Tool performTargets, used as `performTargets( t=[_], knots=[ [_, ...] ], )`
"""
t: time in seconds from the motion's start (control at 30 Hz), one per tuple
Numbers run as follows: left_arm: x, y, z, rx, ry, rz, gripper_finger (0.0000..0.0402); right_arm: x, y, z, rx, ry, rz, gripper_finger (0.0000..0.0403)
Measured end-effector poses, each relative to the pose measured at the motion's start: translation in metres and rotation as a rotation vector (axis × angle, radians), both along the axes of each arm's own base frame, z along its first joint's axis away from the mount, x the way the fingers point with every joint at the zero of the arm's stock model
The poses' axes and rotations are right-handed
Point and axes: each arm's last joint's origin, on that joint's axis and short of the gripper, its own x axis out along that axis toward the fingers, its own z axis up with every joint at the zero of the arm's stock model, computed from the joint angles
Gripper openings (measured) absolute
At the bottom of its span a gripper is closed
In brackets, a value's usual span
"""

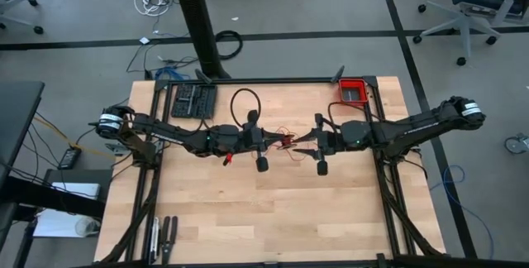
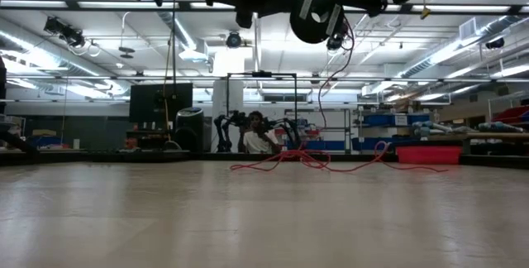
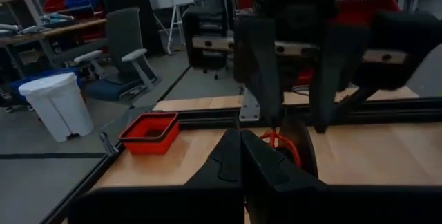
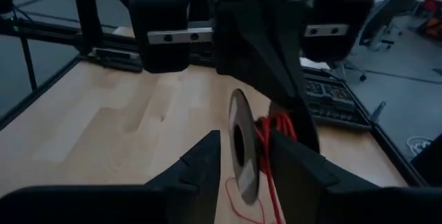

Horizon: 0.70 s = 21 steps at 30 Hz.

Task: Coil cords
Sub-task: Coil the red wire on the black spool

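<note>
A small spool (image 4: 242, 148) with the thin red cord (image 4: 276, 131) wound on it is held high above the table's middle, where my two grippers meet. It shows as a dark ring in the low view (image 2: 318, 16). My right gripper (image 4: 245, 165) has a finger on each side of the spool. My left gripper (image 3: 242, 151) is shut, its tips right beside the wound cord (image 3: 276, 141). The rest of the cord lies as a loose tangle on the table (image 2: 306, 160), below both grippers (image 1: 285, 140). My right gripper is still part open and does not yet hold the spool between its two fingers, one by the pale flange (image 4: 235, 172) and the other in front of the wound cord. The fingers come level from the table's right. The spool is lifted clear, its axis level. My left gripper is shut at the cord beside the spool (image 3: 273, 141), coming level from the table's left. Its own fingers hide the place of contact. I cannot tell whether it pinches the cord or the spool itself.
A red bin (image 1: 354, 91) sits at the far right corner. A thicker black cable loop (image 1: 245, 102) and a dark tool tray (image 1: 193, 100) lie at the far left. Tools (image 1: 164, 233) lie at the near left edge. A person sits beyond the table (image 2: 258, 136).
</note>
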Motion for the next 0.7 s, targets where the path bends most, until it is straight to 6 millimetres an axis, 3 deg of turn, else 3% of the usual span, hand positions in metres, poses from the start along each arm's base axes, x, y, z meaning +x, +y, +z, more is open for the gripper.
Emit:
performTargets(
  t=[0.2,0.4,0.7],
  knots=[
    [0.000,0.001,0.000,-0.014,-0.006,0.020,0.0001,0.015,0.002,-0.001,-0.029,0.028,-0.001,0.0110],
    [0.000,0.001,-0.002,-0.026,0.009,0.029,0.0001,0.023,0.001,-0.007,-0.056,0.048,-0.056,0.0013],
    [0.000,0.001,-0.001,-0.038,-0.006,0.035,0.0017,0.022,0.001,-0.008,-0.047,0.054,-0.085,0.0003]
  ],
)
